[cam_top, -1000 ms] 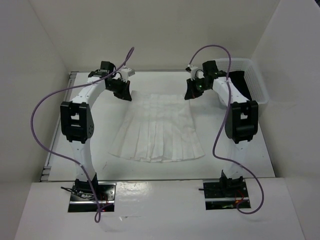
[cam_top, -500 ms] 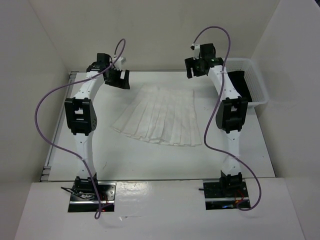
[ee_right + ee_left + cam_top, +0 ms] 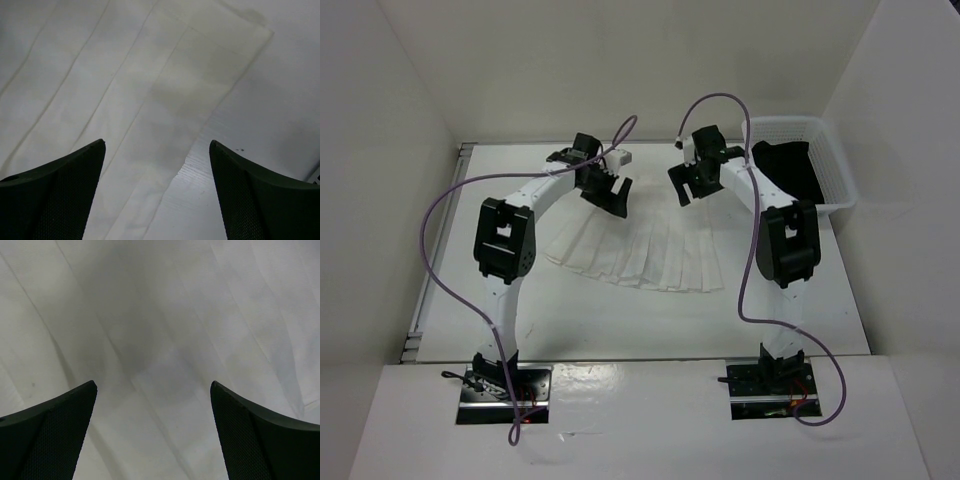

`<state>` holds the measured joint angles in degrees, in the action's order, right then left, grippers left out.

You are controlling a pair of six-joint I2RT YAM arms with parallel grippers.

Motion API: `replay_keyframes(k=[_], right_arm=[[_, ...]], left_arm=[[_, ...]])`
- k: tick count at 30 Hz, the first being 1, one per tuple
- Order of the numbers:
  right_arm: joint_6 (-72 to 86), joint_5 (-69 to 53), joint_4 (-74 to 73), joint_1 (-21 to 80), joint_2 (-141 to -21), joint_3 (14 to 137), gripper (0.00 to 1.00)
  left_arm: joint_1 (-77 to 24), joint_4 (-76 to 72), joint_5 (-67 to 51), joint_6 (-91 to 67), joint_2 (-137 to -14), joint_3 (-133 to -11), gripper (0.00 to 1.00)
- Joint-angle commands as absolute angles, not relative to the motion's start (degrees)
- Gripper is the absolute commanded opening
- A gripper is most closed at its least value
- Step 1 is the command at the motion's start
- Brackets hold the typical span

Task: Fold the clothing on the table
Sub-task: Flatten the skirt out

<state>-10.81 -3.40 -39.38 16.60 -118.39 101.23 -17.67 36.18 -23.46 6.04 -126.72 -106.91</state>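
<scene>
On the white-walled table [image 3: 620, 322], pleated clothing [image 3: 642, 255]

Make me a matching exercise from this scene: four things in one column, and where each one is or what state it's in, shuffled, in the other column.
Column one
1. clothing
2. black garment
3. basket
4. left gripper

Column two
A. open, above the clothing
B. spread flat on the table
C. at the table's far right corner
D. lying inside the basket

Pairs: 1-B, 2-D, 3-C, 4-A
</scene>
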Motion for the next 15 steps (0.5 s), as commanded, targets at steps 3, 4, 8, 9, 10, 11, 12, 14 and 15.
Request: replay_keyframes(k=[3, 4, 8, 9, 10, 11, 12, 14, 15], right_arm=[[-12.5, -1.5, -35.8, 15.4, -112.6, 99.6, 0.90], [-12.5, -1.5, -35.8, 15.4, -112.0, 99.6, 0.90], [-12.5, -1.0, -35.2, 15.4, -111.4, 98.5, 0.90], [-12.5, -1.0, -35.2, 15.4, -111.4, 98.5, 0.90], [-12.5, -1.0, -35.2, 15.4, -111.4, 98.5, 0.90], [-12.5, -1.0, -35.2, 15.4, -111.4, 98.5, 0.90], [-12.5, -1.0, -35.2, 15.4, -111.4, 98.5, 0.90], [-12.5, -1.0, -35.2, 15.4, -111.4, 98.5, 0.90], [-12.5, -1.0, -35.2, 15.4, -111.4, 98.5, 0.90]], left_arm=[[-16.1, 33.7, -19.9, 7.0, -124.2, -106.3, 1.00], [-15.6, 33.1, -18.3, 7.0, -124.2, -105.5, 1.00], [-14.9, 30.5, -15.2, 5.5, -122.5, -99.9, 1.00], [-14.4, 30.5, -15.2, 5.5, -122.5, -97.6, 1.00], [-14.4, 30.5, -15.2, 5.0, -122.0, -96.6, 1.00], [-14.4, 30.5, -15.2, 4.5, -122.0, -95.6, 1.00], [-14.4, 30.0, -14.7, 4.5, -122.0, -94.8, 1.00], [-14.4, 30.0, -14.7, 3.3, -122.0, -92.5, 1.00], [-14.4, 30.6, -14.7, 2.7, -122.0, -91.9, 1.00]])
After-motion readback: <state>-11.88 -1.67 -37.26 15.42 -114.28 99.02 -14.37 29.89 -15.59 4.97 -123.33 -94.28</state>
